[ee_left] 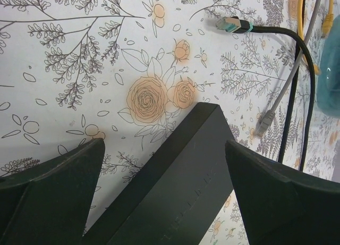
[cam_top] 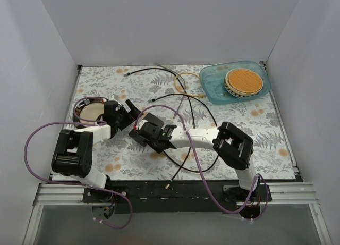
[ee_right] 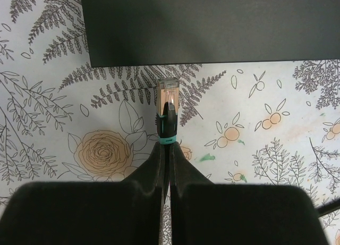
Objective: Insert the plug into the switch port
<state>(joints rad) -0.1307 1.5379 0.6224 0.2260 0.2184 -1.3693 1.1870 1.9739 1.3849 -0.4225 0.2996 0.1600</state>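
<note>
The plug [ee_right: 169, 93] is clear, with a black boot and a teal band. My right gripper [ee_right: 169, 149] is shut on the boot and holds the plug pointing at the near edge of the flat black box [ee_right: 212, 27], a short gap away. No socket of the switch port row shows on that dark face. My left gripper [ee_left: 164, 144] is open, with one finger on each side of the box [ee_left: 180, 192] and a gap at both sides. In the top view, the left gripper [cam_top: 130, 111] and the right gripper [cam_top: 142, 129] meet at mid-table.
A teal tray [cam_top: 212, 85] holding a woven disc [cam_top: 243, 81] stands at the back right. A round bowl [cam_top: 90, 109] sits by the left arm. Loose black [ee_left: 297, 69], grey [ee_left: 265, 120] and yellow [ee_left: 303, 22] cables lie beyond the box.
</note>
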